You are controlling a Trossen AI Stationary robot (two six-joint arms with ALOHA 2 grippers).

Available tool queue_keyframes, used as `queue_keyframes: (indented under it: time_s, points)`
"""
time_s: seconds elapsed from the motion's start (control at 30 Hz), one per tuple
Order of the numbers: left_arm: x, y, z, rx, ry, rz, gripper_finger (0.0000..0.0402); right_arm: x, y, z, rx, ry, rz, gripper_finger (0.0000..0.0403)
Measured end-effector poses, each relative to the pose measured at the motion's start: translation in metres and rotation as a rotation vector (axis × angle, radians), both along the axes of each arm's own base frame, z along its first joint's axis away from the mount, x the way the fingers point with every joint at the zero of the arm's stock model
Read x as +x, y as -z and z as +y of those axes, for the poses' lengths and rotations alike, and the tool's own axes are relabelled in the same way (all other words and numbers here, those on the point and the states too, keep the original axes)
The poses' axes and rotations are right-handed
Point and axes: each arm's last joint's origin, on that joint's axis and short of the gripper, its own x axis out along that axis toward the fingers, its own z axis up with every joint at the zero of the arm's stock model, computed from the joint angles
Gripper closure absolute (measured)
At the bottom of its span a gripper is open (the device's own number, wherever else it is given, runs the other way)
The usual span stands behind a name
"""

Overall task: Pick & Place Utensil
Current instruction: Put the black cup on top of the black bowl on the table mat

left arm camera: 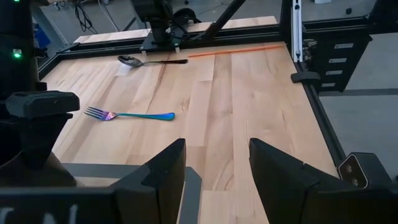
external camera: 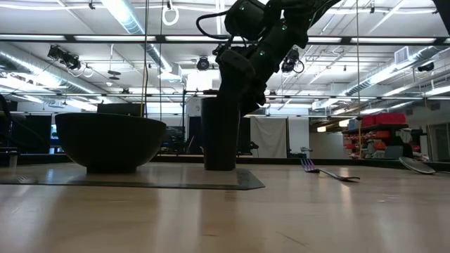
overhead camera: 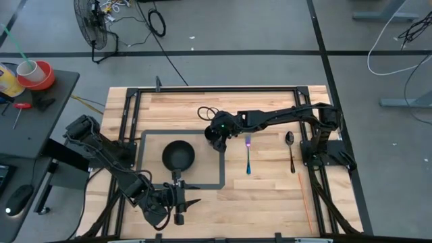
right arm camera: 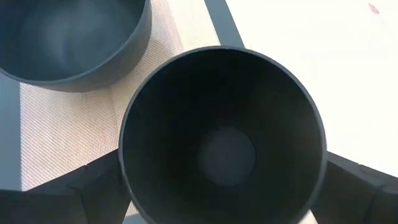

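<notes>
A dark cup (external camera: 219,133) stands upright on a grey-bordered mat (overhead camera: 219,177), next to a black bowl (overhead camera: 178,156). My right gripper (overhead camera: 216,135) hangs over the cup, pointing down, and its wrist view looks straight into the cup (right arm camera: 224,149). An iridescent fork (overhead camera: 248,156) lies flat on the wood to the right of the mat. A dark spoon (overhead camera: 290,150) lies farther right. My left gripper (left arm camera: 217,168) waits open near the table's near edge, touching nothing. My right gripper comes at the cup from above, pointing down. One finger (right arm camera: 87,186) is beside the outer wall (right arm camera: 127,168) on one side, and the other finger (right arm camera: 354,186) on the opposite side. The cup is upright, its base (external camera: 219,166) on the mat.
A thin orange stick (overhead camera: 305,199) lies near the table's right rail. The black frame rails (overhead camera: 317,121) border the wood. Bare wood lies between the fork (left arm camera: 130,115) and the spoon (left arm camera: 140,61), and in front of the mat.
</notes>
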Motion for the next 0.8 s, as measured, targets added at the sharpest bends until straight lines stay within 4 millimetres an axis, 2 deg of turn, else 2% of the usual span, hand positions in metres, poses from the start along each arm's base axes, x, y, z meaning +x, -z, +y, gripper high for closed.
queue_keyframes:
  time_s: [0.17, 0.43, 0.8]
  points:
    - [0.0, 0.0, 0.0, 0.0, 0.0, 0.0, 0.022, 0.0044, -0.0038, -0.0004, -0.006, 0.0, -0.06, 0.0012]
    - [-0.0001, 0.0, -0.0001, 0.001, 0.001, 0.0, 0.022, 0.0057, -0.005, -0.0003, -0.007, -0.01, -0.078, 0.0055]
    - [-0.0003, 0.0003, 0.0, 0.004, 0.001, 0.004, 0.022, 0.0094, -0.0005, -0.0007, 0.009, 0.013, -0.143, 0.0051]
